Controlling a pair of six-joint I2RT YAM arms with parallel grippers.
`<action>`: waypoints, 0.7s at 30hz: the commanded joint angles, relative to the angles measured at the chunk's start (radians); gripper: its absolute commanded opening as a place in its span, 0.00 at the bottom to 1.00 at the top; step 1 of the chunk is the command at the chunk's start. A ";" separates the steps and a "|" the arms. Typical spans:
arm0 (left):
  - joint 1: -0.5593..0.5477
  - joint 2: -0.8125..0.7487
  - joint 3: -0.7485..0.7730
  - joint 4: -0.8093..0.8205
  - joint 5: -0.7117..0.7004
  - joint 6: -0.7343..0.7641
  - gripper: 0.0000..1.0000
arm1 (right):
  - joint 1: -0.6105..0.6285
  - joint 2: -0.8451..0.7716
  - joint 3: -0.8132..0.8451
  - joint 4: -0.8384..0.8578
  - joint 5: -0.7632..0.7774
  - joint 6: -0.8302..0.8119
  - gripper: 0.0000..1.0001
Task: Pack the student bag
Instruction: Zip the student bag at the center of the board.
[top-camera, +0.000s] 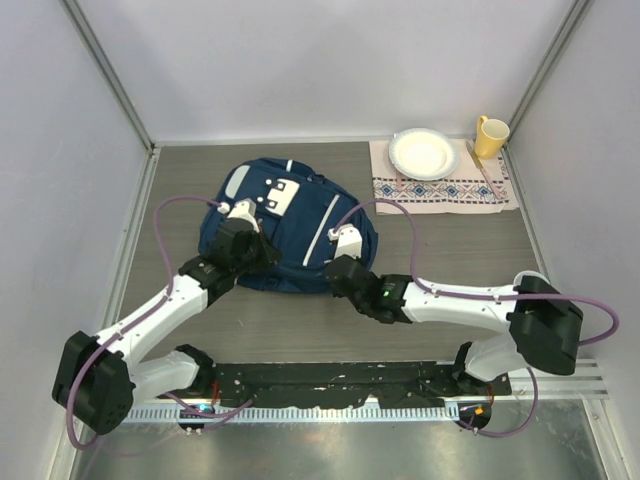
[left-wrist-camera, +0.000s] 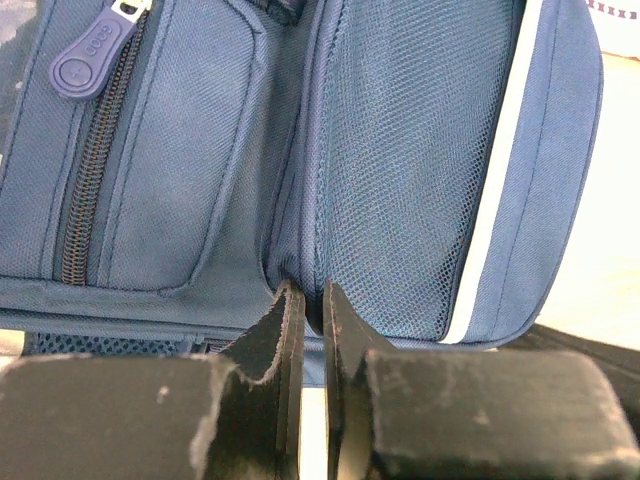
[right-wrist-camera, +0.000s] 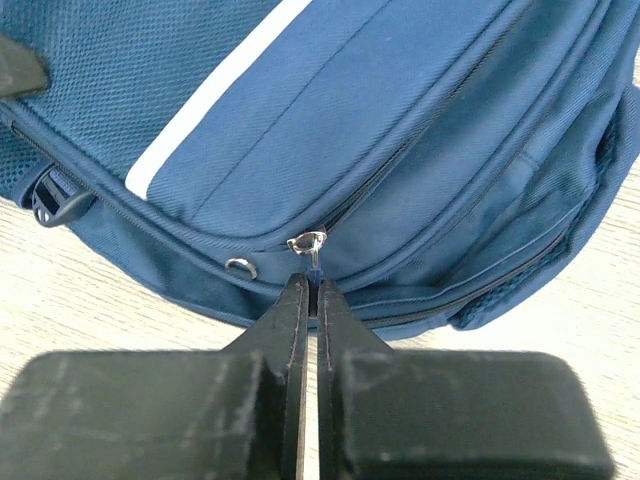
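Observation:
The student bag (top-camera: 300, 225), navy blue with pale stripes and a white buckle patch, lies flat on the table's middle. My left gripper (top-camera: 258, 250) is at its near left edge. In the left wrist view the gripper (left-wrist-camera: 311, 300) is shut on a fold of the bag's fabric (left-wrist-camera: 300, 270), between a zipped front pocket (left-wrist-camera: 170, 170) and a mesh side pocket (left-wrist-camera: 410, 160). My right gripper (top-camera: 336, 268) is at the bag's near right edge. In the right wrist view the gripper (right-wrist-camera: 310, 290) is shut on the blue zipper pull (right-wrist-camera: 314, 268) under a silver slider (right-wrist-camera: 307, 241).
A patterned cloth (top-camera: 445, 188) at the back right carries a white plate (top-camera: 424, 153), a yellow mug (top-camera: 490, 136) and a thin pink stick (top-camera: 484, 170). Grey walls close the left, back and right. A black rail (top-camera: 330, 380) runs along the near edge.

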 joint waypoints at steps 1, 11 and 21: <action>0.021 -0.059 -0.015 -0.056 -0.054 0.145 0.00 | -0.059 -0.100 -0.041 -0.008 0.059 -0.048 0.01; 0.064 -0.073 0.018 -0.154 0.082 0.207 0.19 | -0.076 -0.169 -0.122 0.134 -0.080 -0.081 0.01; 0.044 -0.292 -0.187 0.039 0.086 -0.450 0.86 | -0.076 -0.172 -0.153 0.162 -0.131 -0.012 0.01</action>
